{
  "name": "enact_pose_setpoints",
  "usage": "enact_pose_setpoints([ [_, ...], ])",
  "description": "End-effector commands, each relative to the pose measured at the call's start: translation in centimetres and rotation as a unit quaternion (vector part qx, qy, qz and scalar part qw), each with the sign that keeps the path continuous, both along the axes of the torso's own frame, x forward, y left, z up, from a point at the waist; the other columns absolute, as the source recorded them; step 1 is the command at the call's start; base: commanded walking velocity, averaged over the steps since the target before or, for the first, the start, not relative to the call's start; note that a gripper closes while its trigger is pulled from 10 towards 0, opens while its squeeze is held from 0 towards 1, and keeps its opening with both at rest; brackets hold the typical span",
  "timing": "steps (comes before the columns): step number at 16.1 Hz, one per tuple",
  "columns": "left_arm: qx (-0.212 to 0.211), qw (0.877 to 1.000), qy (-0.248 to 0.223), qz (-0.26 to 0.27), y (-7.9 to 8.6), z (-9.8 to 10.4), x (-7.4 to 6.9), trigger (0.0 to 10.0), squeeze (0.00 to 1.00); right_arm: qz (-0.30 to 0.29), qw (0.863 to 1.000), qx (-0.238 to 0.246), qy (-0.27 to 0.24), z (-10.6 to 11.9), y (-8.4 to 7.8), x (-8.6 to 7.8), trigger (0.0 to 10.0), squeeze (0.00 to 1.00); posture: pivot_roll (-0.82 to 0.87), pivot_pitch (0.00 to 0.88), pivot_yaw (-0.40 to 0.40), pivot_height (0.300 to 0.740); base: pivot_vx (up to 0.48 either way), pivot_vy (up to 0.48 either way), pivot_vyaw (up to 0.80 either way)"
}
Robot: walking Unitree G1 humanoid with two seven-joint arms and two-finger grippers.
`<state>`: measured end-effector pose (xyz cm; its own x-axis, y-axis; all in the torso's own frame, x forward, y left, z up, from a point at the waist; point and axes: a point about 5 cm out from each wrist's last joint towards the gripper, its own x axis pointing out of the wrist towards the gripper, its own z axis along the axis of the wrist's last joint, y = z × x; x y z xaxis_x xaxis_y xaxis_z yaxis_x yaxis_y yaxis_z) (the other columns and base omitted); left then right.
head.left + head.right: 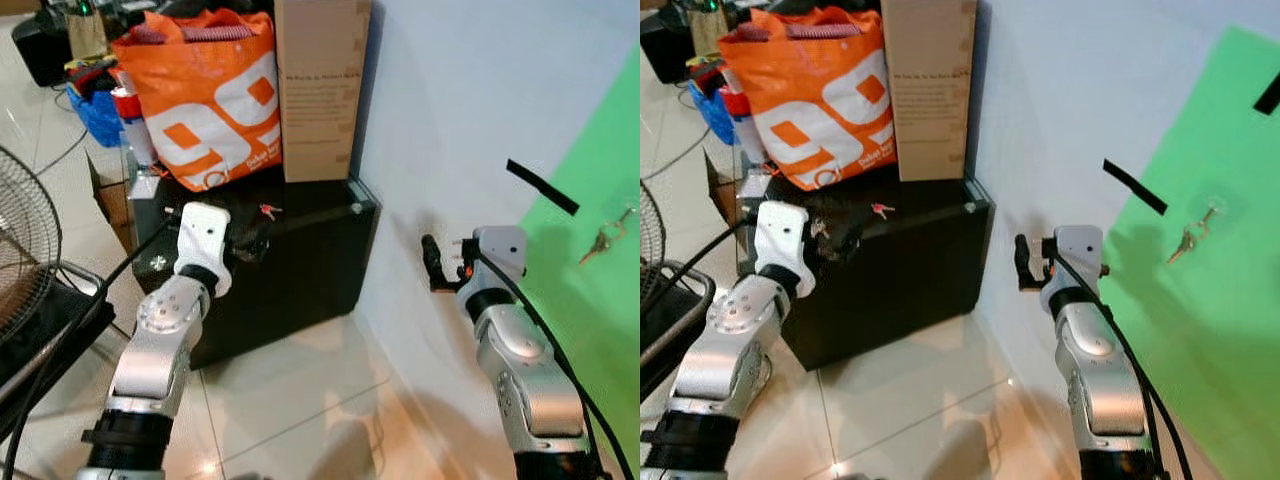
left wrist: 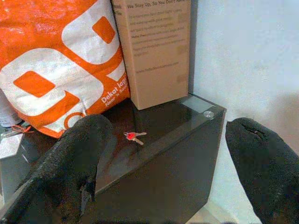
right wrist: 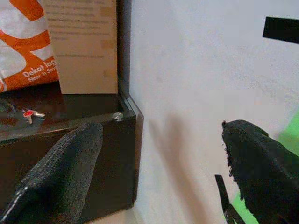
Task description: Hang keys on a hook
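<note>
A small bunch of keys with a red head (image 1: 267, 210) lies on top of a black glossy cabinet (image 1: 300, 270), in front of the orange bag. My left gripper (image 1: 250, 245) hovers at the cabinet's front edge, a little short of these keys (image 2: 134, 136), with its fingers (image 2: 84, 154) spread open and empty. My right gripper (image 1: 432, 262) is held up beside the white wall, right of the cabinet, also open and empty. A second set of keys (image 1: 605, 237) hangs on a hook on the green panel (image 1: 590, 320), to the right of the right arm.
An orange and white shopping bag (image 1: 205, 95) and a tall cardboard box (image 1: 320, 85) stand at the back of the cabinet. A strip of black tape (image 1: 541, 186) is stuck on the wall. A floor fan (image 1: 25, 240) and cables are at the left.
</note>
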<state>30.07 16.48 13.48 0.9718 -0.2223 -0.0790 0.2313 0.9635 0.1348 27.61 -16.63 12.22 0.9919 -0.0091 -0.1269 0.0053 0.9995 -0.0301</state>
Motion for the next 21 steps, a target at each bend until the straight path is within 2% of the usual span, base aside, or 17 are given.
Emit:
enact_pose_setpoints([
  [1, -0.002, 1.000, 0.004, -0.004, -0.01, 0.07, 0.17, 10.0, 0.06, -0.009, 1.000, -0.003, -0.001, 0.00, -0.25, 0.13, 10.0, 1.00, -0.10, 0.000, 0.012, 0.740, 0.304, 0.000, 0.00],
  [21, 0.000, 1.000, 0.002, -0.012, -0.10, 0.25, 0.13, 10.0, 0.07, 0.008, 1.000, -0.016, 0.002, -0.07, 0.22, 0.42, 10.0, 1.00, -0.09, 0.000, 0.005, 0.740, 0.341, 0.000, 0.00],
])
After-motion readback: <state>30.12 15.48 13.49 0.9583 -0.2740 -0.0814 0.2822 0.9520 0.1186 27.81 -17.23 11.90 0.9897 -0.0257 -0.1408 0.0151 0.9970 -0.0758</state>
